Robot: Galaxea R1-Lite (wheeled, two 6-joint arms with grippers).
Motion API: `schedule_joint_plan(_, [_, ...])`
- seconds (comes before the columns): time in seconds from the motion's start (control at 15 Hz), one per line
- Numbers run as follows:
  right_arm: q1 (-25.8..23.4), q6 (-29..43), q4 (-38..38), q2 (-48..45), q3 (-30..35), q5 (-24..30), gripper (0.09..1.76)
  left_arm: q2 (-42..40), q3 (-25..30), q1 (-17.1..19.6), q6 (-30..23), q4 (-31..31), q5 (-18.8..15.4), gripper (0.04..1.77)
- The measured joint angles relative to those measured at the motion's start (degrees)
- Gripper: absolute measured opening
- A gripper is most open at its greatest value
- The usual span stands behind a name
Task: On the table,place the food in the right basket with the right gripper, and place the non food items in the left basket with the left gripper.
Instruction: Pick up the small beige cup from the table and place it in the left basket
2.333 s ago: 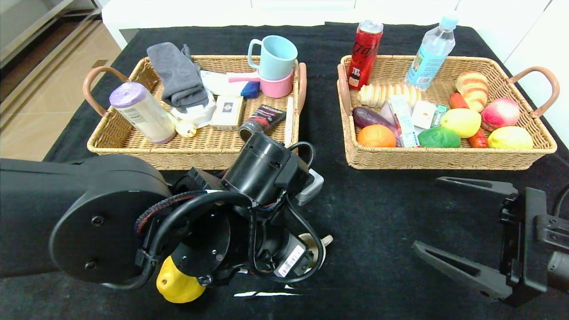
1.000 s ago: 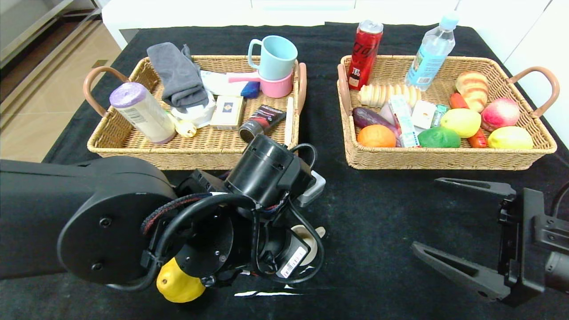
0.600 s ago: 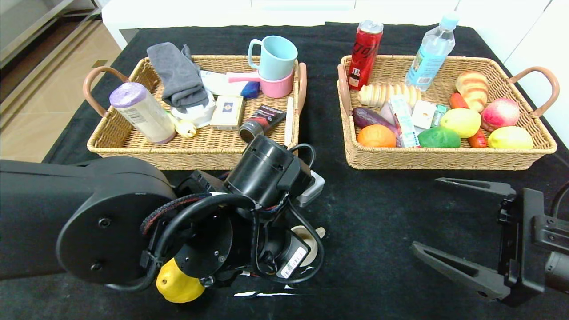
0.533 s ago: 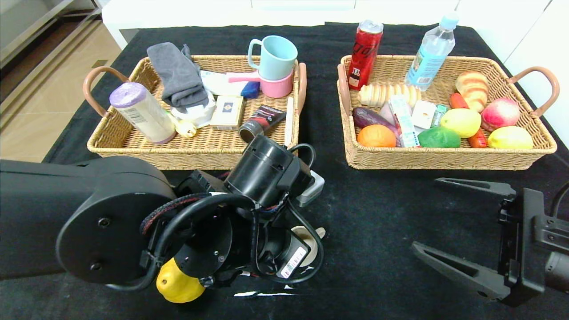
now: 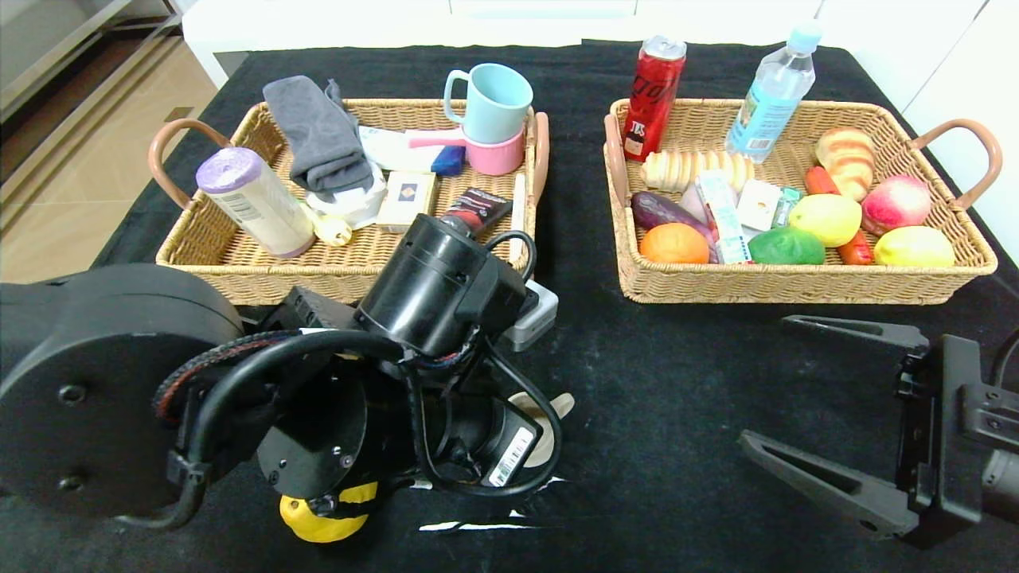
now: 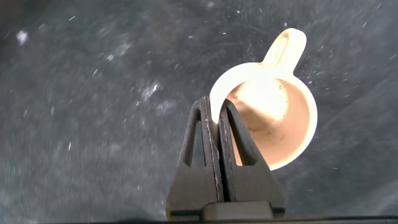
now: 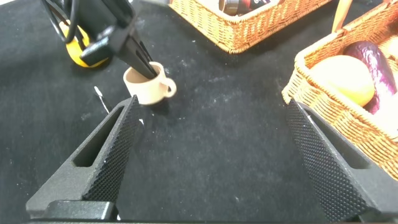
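The black left gripper (image 6: 219, 124) has its fingers clamped on the rim of a small cream glossy handled cup (image 6: 273, 121), upright over the black cloth tabletop (image 5: 677, 398). The black right gripper (image 5: 784, 390) hovers spread wide, holding nothing.

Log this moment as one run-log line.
left gripper: shut on cup rim, table | right gripper: open, idle | lemon: unsorted

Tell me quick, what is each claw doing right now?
Left gripper: jaws shut on the rim of the small cream cup.
Right gripper: jaws open, holding nothing, over the table.
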Motion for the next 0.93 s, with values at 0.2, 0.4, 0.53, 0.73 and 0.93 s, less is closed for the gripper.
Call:
schedule_joint_plan(0.2, [0.0, 0.0, 0.0, -0.1, 0.0, 0.0, 1.71, -2.5, -0.7, 1.3, -1.1, -0.4, -0.9, 0.13])
schedule_joint_plan(0.4, [0.0, 0.0, 0.0, -0.1, 0.0, 0.0, 1.71, -4.5, -1.6, 3.7, -2.3, -4.1, -0.7, 0.13])
schedule_joint_plan(0.53, [0.0, 0.0, 0.1, 0.1, 0.0, 0.0, 1.71, -5.5, -1.7, 5.3, -2.9, -6.7, -0.3, 0.13])
schedule_joint_plan(0.73, [0.0, 0.0, 0.1, 0.4, 0.0, 0.0, 1.71, -6.5, -2.5, 7.4, -3.0, -7.3, -0.3, 0.13])
schedule_joint_plan(0.93, [0.0, -0.1, 0.1, 0.7, 0.0, 0.0, 1.71, -6.7, -4.1, 10.9, -3.1, -7.6, -0.4, 0.13])
